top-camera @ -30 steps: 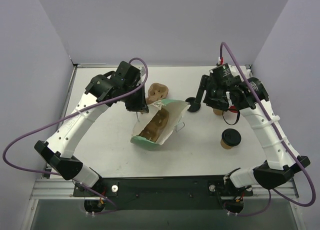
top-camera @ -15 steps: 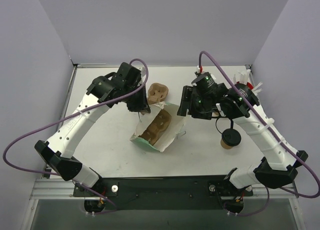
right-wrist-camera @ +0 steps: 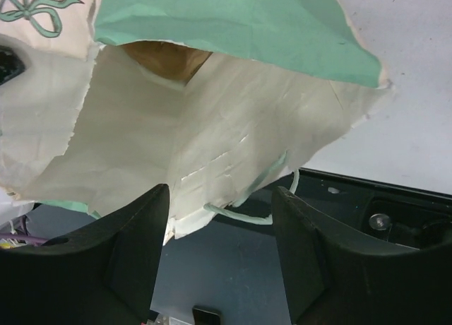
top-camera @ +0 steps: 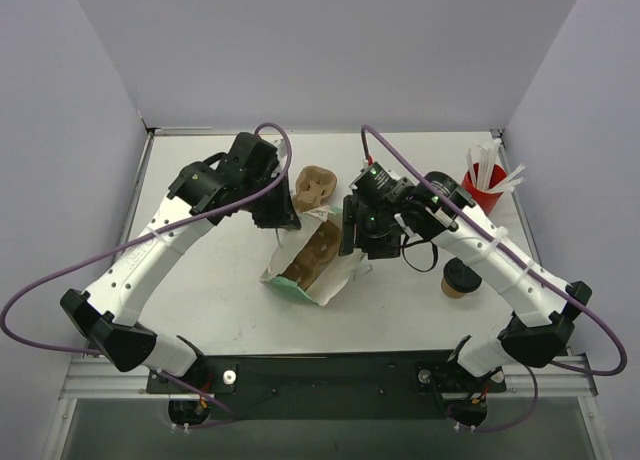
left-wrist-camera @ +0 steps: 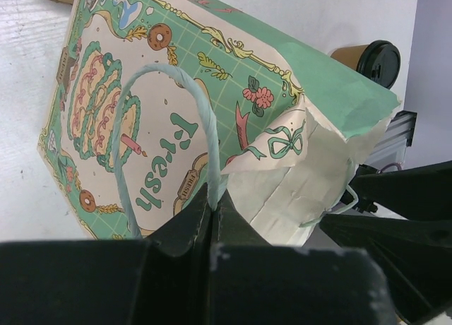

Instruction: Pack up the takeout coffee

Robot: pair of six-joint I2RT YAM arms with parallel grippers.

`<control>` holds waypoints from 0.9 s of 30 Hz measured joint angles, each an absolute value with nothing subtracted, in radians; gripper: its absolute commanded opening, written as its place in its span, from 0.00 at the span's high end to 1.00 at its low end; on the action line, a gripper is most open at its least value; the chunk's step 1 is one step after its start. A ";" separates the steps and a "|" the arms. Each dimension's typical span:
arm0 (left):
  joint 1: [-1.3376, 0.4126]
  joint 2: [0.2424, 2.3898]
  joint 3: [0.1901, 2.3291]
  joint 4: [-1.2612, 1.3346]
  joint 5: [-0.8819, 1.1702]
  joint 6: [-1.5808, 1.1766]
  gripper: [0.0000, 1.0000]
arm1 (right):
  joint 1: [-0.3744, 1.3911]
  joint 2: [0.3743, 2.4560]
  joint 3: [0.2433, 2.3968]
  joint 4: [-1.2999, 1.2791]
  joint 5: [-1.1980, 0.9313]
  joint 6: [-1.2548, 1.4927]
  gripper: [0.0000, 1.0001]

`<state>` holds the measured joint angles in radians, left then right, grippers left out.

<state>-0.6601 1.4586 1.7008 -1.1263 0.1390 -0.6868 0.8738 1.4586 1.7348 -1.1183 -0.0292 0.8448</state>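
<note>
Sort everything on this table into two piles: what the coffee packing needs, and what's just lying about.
For the job:
takeout coffee, lidded, standing to the right of the bag
paper bag, standing open
pulp carrier inside the bag

Lying about:
red cup of white sticks, far right
second pulp carrier, behind the bag

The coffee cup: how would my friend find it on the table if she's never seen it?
Look at the white table and go right of the green paper bag in the middle. Beside the right arm stands the coffee cup. It is brown with a black lid, unlike the red cup of white sticks farther back.
</note>
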 measured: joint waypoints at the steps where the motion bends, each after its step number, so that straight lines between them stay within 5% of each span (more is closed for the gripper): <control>1: -0.660 1.454 1.696 -1.122 0.139 -0.688 1.00 | 0.877 1.467 1.731 -1.119 -0.033 0.850 0.47; 13: -0.660 1.441 1.679 -1.102 0.136 -0.696 1.00 | 0.879 1.533 1.728 -1.148 -0.031 0.889 0.61; 15: -0.660 1.441 1.680 -1.102 0.136 -0.696 1.00 | 0.879 1.541 1.728 -1.160 -0.030 0.890 0.80; 19: -0.660 1.440 1.680 -1.098 0.137 -0.697 1.00 | 0.879 1.549 1.750 -1.193 -0.014 0.889 0.98; 27: -0.664 1.459 1.756 -1.131 0.142 -0.695 1.00 | 0.879 1.626 2.027 -1.286 0.022 0.863 1.00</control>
<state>-0.6640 1.4590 1.7557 -1.1305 0.1421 -0.6949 0.8787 1.6260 2.0266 -1.2858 0.0219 0.8627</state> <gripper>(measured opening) 0.031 0.009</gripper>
